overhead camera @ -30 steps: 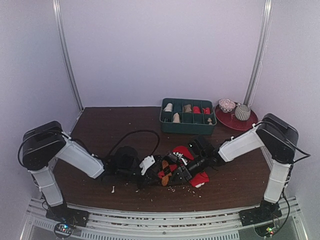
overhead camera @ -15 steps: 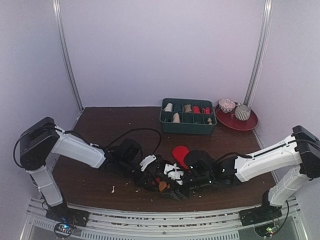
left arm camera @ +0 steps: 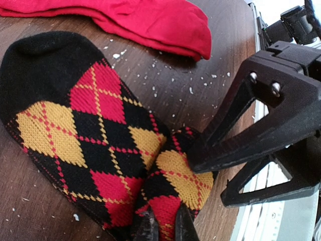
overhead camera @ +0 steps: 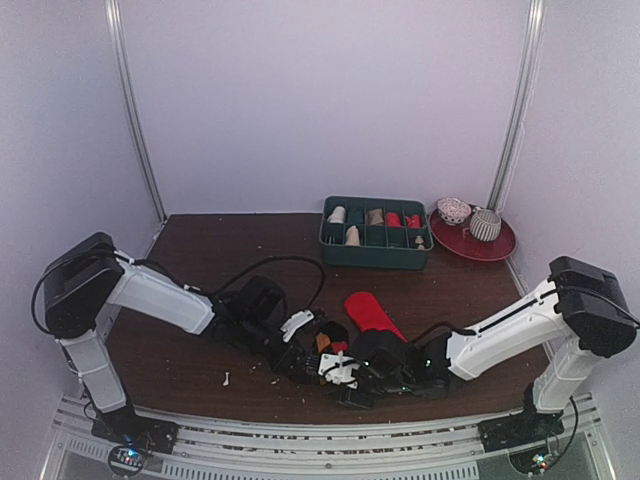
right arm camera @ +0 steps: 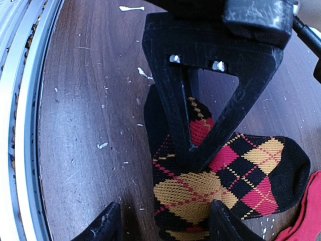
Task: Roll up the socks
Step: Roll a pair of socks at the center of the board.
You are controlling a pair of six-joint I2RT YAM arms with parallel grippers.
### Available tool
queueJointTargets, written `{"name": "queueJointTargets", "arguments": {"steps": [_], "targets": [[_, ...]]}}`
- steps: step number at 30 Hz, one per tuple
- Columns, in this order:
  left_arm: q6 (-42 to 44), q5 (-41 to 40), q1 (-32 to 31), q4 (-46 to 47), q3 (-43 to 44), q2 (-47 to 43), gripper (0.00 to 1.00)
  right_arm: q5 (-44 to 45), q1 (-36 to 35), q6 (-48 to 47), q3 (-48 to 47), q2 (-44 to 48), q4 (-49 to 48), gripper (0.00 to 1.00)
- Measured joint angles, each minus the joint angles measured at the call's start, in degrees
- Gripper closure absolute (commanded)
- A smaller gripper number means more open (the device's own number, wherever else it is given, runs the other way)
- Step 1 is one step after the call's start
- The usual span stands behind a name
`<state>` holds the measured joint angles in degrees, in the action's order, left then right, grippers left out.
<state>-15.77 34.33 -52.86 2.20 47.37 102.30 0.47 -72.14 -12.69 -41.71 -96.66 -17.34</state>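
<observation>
While the left gripper clamps the argyle sock, your right gripper straddles it, jaws parted; its toe lies at 2 o'clock.

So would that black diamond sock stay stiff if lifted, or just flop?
Probably floppy: the black diamond sock is folded over itself where the left gripper pinches it. Likely light, since it is thin knit lying flat on the table. Pushed, it would more likely bunch than slide.
</observation>
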Motion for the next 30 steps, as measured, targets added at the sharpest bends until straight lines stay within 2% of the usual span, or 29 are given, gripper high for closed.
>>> {"name": "queueJointTargets", "arguments": {"steps": [7, 11, 13, 14, 15, 17, 18, 21, 24, 27, 30], "targets": [[0.28, 0.68, 0.28, 0.00, 0.13, 0.35, 1.00, 3.67, -0.46, 0.81, 0.00, -2.38, -3.78, 0.51], [0.76, 0.83, 0.33, 0.02, 0.13, 0.35, 1.00, 6.95, -0.50, 1.40, -0.02, -4.81, -6.25, 0.71], [0.90, 0.85, 0.39, 0.04, 0.13, 0.35, 1.00, 7.63, -0.52, 2.19, 0.04, -5.05, -6.91, 0.78], [0.96, 0.85, 0.46, 0.04, 0.13, 0.33, 0.97, 7.78, -0.59, 2.32, 0.13, -5.05, -7.06, 0.79], [1.18, 0.81, 0.50, 0.02, 0.13, 0.28, 0.86, 7.82, -0.63, 3.26, 0.42, -5.05, -7.54, 0.80], [1.79, 0.33, 0.52, -0.24, 0.13, -0.09, 0.55, 7.45, -0.57, 4.57, 0.92, -4.98, -8.55, 0.80], [2.29, -0.66, 0.42, -0.42, 0.13, -0.55, 0.49, 6.73, -0.31, 5.53, 1.20, -4.92, -9.05, 0.80], [3.67, -4.79, 0.11, -2.40, -0.63, -3.41, 0.40, 1.86, 1.77, 9.35, 1.64, -4.42, -9.73, 0.80], [5.62, -9.03, -0.11, -2.29, -3.37, -8.39, 0.25, -6.86, 5.16, 14.64, 1.55, -4.22, -9.75, 0.80], [8.17, -11.30, -0.13, 3.19, -7.93, -15.19, 0.22, -16.94, 8.76, 20.44, 0.96, -5.42, -10.16, 0.80], [11.13, -11.47, -0.28, 13.09, -13.75, -20.15, 0.21, -25.51, 11.23, 25.22, 0.15, -7.34, -11.65, 0.80]]}}
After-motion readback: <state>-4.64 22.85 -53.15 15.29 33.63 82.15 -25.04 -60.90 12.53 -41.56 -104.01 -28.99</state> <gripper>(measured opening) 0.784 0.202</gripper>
